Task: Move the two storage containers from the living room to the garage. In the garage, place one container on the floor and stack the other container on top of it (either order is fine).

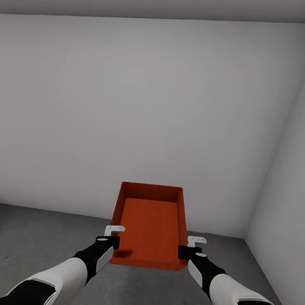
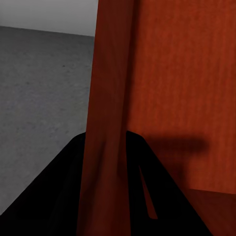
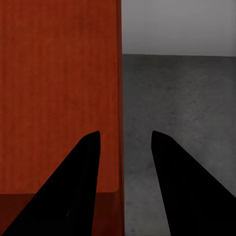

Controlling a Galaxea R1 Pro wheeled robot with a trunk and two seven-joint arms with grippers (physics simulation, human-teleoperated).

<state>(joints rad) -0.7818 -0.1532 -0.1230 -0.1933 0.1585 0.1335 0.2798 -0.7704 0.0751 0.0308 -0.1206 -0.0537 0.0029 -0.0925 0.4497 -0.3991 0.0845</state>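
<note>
The orange-red, shallow, open-top rectangular storage container [image 1: 150, 225] hangs in the air between both arms, above the dark grey speckled concrete floor [image 1: 22, 234] and near the plain pale grey wall [image 1: 142, 106]. Its long axis runs straight away from the robot. The left gripper [image 1: 109, 242] clamps the left wall, the right gripper [image 1: 187, 251] straddles the right wall, so lowering evenly should seat it flat.

Plain pale grey walls [image 1: 151, 111] meet at a corner, under a grey ceiling [image 1: 137, 0].
</note>
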